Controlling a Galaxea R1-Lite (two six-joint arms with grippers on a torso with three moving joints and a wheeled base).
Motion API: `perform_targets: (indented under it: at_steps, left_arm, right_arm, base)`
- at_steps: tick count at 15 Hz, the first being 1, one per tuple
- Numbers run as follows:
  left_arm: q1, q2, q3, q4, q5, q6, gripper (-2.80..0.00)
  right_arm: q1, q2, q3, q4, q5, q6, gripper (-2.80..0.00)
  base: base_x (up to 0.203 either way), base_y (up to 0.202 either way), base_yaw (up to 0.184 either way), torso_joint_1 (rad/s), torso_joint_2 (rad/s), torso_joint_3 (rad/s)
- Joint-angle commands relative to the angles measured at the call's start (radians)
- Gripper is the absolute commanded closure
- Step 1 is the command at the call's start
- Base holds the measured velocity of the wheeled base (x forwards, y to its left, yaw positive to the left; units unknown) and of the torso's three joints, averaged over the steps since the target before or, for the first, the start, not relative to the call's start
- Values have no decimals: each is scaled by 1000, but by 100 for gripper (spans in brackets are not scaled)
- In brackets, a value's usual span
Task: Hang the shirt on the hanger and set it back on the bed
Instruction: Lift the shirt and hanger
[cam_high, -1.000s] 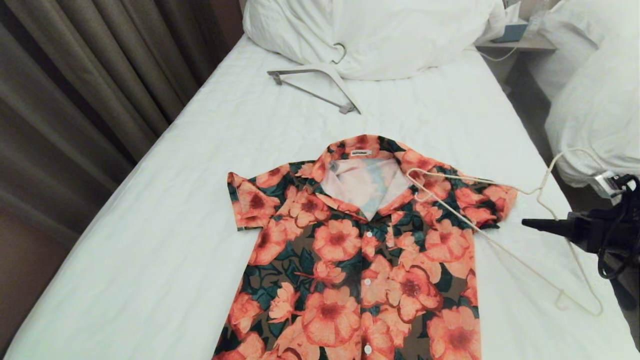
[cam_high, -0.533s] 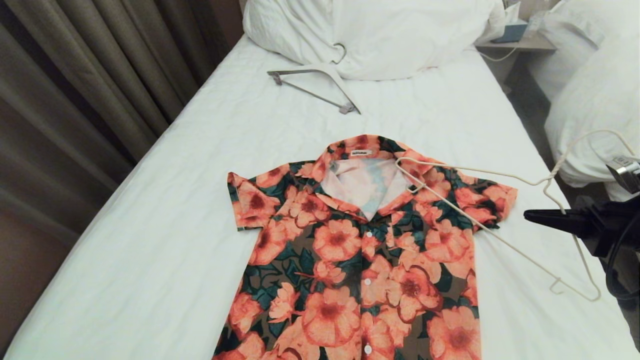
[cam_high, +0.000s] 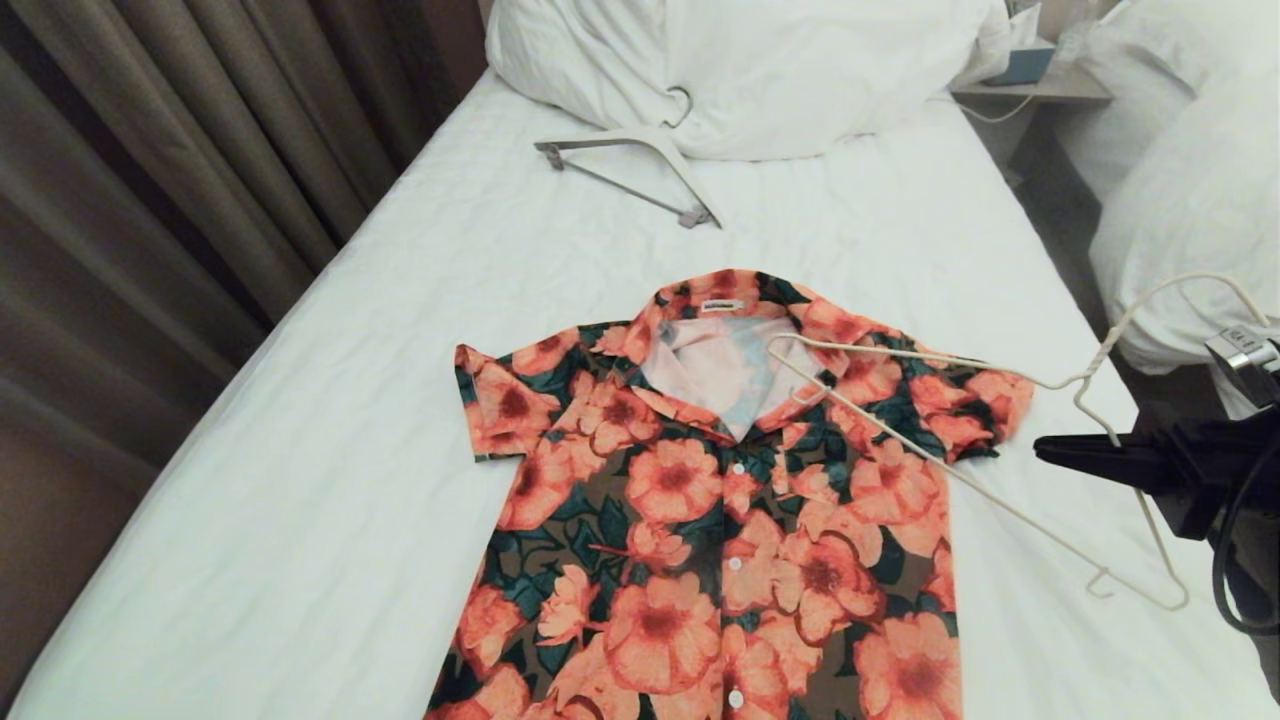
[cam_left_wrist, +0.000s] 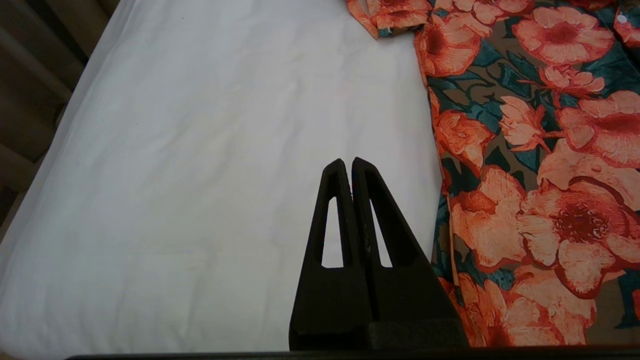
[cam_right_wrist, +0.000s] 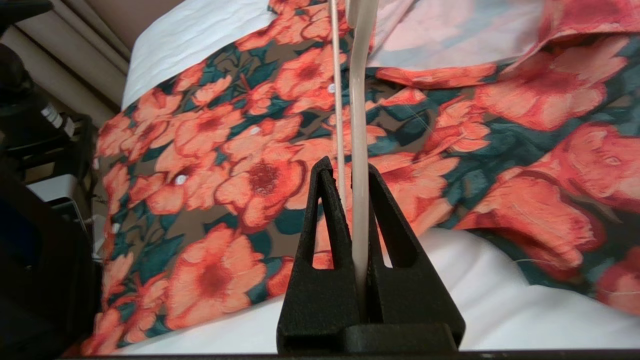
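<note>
1. The bed (cam_high: 330, 420) carries everything here: its white sheet bears the shirt (cam_high: 720, 520), two hangers and, at the far end, a big white pillow (cam_high: 760, 70).
2. The shirt lies flat and face up near the middle of the sheet, collar toward the pillow, buttoned down the front, short sleeves spread to both sides. Its lower part runs out of the head view.
3. The hanger (cam_high: 940, 460), thin and cream-white, lies slanted across the shirt's right shoulder. One end reaches into the open collar; the other end sits over bare sheet near the bed's right edge, and its hook curves up toward the neighbouring bed.
4. The right gripper (cam_high: 1045, 447) comes in from the right edge of the bed, pointing level toward the shirt's right sleeve. Its jaws are clamped on the hanger's wire close to the neck, and the right wrist view shows the wire running out between the fingers (cam_right_wrist: 325, 200) toward the collar.
5. The left gripper (cam_left_wrist: 347, 162) hangs over bare sheet just beside the shirt's left side, its jaws pressed together with nothing between them.
6. A thicker grey-white hanger (cam_high: 630, 170) rests on the sheet just in front of the pillow, well apart from the shirt.
7. Brown curtains (cam_high: 170, 180) hang along the bed's left side.
</note>
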Motion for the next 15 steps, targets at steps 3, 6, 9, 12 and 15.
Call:
perform_targets:
  at_steps: [3,6,9,12,15]
  left_arm:
    - [0,1,1,1,-2,2,0]
    - [0,1,2,1,-5,11,0]
    - [0,19,-3,13,-4,6,0]
    - [-7,76,-9,25,-5,-15,0]
    - [-11,178,-55,-3,-44,21,0]
  right_arm:
    - [44,-36,50,-6,16,-53,0]
    - [67,-36,67,-6,16,-110,0]
    - [27,-33,39,-5,17,-107,0]
    - [-7,-3,16,-4,17,-107,0]
    - [-11,21,-30,-4,17,-107,0]
  base:
    - [0,0,0,0,0,0]
    - [0,0,0,0,0,0]
    - [0,0,0,0,0,0]
    - [0,0,0,0,0,0]
    - [0,0,0,0,0,0]
